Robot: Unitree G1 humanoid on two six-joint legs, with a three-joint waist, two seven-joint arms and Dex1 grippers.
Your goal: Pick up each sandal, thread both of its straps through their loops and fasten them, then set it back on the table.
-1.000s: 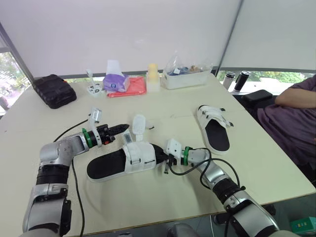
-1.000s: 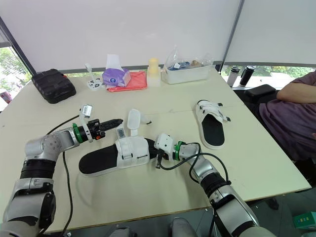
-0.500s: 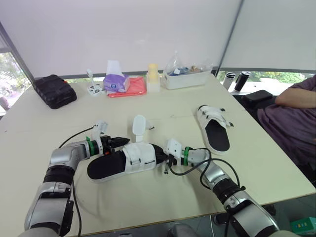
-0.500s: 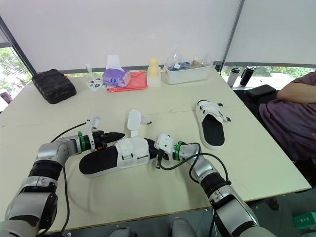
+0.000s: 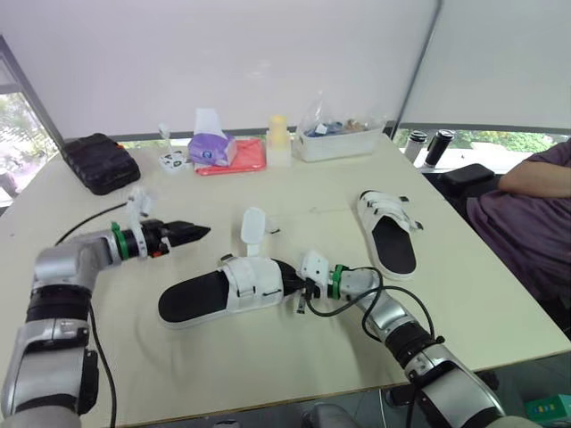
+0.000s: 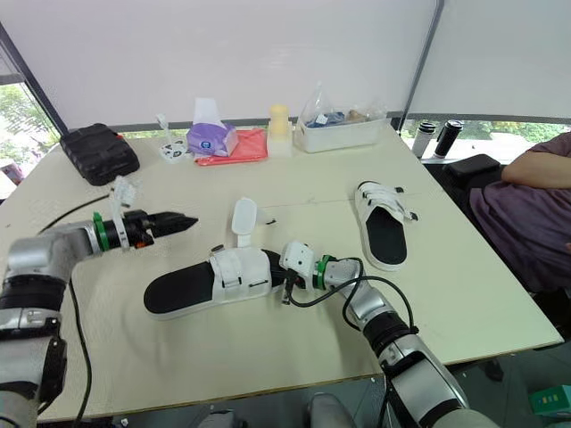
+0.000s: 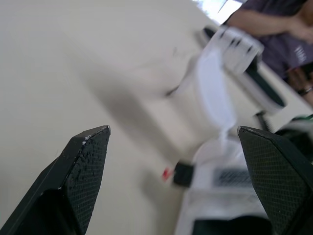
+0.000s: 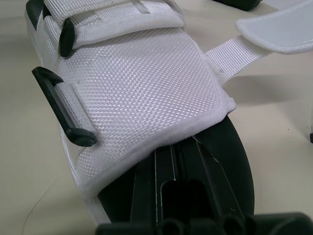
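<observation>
Our right gripper (image 5: pixel 290 281) clamps the toe end of the near sandal (image 5: pixel 254 283) lying on the counter (image 5: pixel 268 357). Our left gripper (image 5: pixel 201 231) hangs wide open near its raised loose strap (image 5: pixel 252 226). The other sandal (image 5: pixel 388 234) lies well apart.

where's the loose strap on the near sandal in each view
left eye view: loose strap standing up just behind the white upper
right eye view: same place
left wrist view: rising before the far sandal
right wrist view: past the white upper's corner
shared landmark: the white upper
</observation>
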